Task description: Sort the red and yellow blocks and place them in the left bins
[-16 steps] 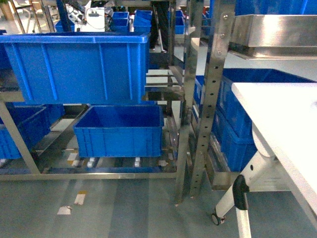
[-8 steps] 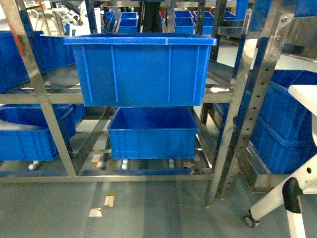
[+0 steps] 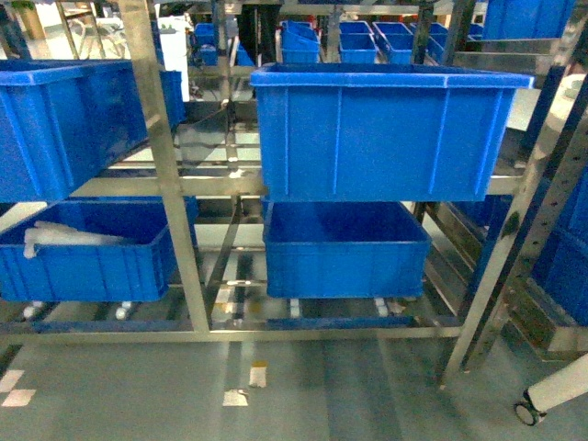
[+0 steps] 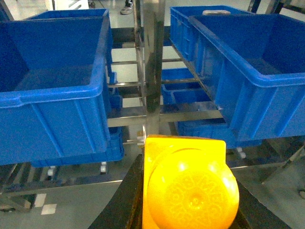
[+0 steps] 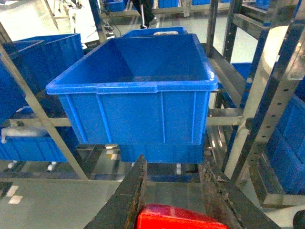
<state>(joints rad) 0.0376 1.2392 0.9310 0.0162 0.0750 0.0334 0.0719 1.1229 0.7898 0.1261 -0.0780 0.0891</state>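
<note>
The orange-yellow block [image 4: 188,191] fills the bottom of the left wrist view, and my left gripper [image 4: 186,167] is shut on it between black fingers [image 4: 126,200]. In front of it stand a blue bin on the left [image 4: 52,119] and another on the right [image 4: 252,95]. The top of the red block [image 5: 178,217] shows low in the right wrist view, with my right gripper [image 5: 173,162] shut on it. A large empty blue bin [image 5: 138,109] sits on the shelf ahead of it. Neither gripper appears in the head view.
A steel rack with upright posts [image 3: 170,184] carries two upper blue bins [image 3: 386,138] [image 3: 64,129] and two lower ones [image 3: 344,266] [image 3: 83,271]. The lower left one holds a white bundle [image 3: 64,236]. A white caster leg [image 3: 547,400] is at the lower right. Paper scraps [image 3: 237,397] lie on the grey floor.
The head view has swung left. The rack and its bins have slid rightward in the picture, the white table has left the view, and a further pair of bins has appeared on the left.
</note>
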